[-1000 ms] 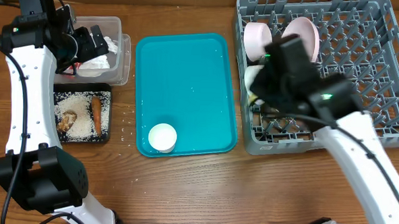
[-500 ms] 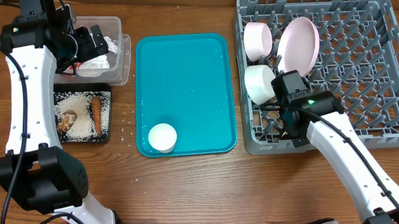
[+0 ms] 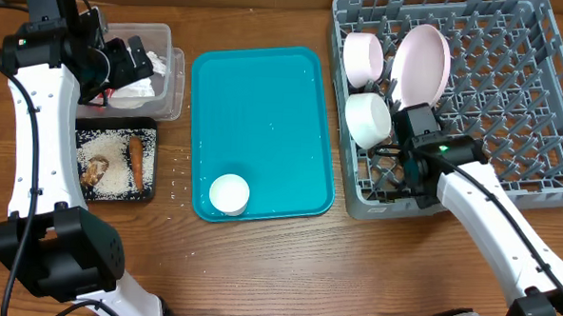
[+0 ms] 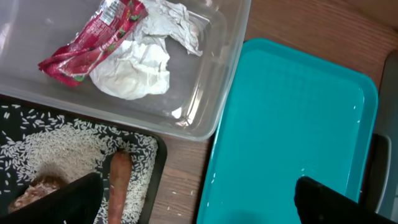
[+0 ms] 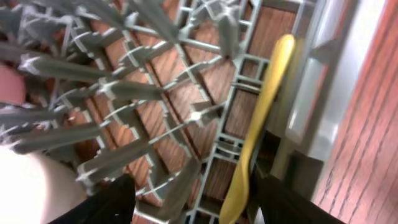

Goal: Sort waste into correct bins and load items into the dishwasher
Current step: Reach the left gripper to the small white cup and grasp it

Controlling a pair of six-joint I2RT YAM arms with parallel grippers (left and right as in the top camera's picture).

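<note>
Waste binned: wrapper (image 4: pixel 93 37), paper (image 4: pixel 134 68) in tub (image 3: pixel 176 77); stick (image 3: pixel 137 163), rice (image 3: pixel 119 178) in black tray (image 3: pixel 117 121). In rack (image 3: pixel 513 92): plate (image 3: pixel 422 64), pink bowl (image 3: pixel 364 57), white bowl (image 3: pixel 367 119). Remaining: 1 cup (image 3: pixel 229 194) on teal tray (image 3: pixel 264 119). Left pincer (image 4: pixel 199 193), right pincer (image 5: pixel 193 199) open, empty.

The overhead camera sits high above the brown wooden table (image 3: pixel 258 262) and looks straight down. It is far enough to take in the large teal plastic serving tray (image 3: pixel 265 110), the square grey plastic dish rack (image 3: pixel 540 112), the clear plastic rectangular tub (image 3: pixel 176 77) and the shallow black rectangular tray (image 3: pixel 154 162). The left wrist camera looks down from much nearer, framing one end of the tub, a corner of the black tray and one side of the teal tray; all three also show overhead. The right wrist camera is nearest, angled into the rack's pegs and floor lattice beside a pale yellow plastic spoon (image 5: pixel 264 106). With the overhead view it shares part of the rack, the white bowl, some pink dishware and bare table.
</note>
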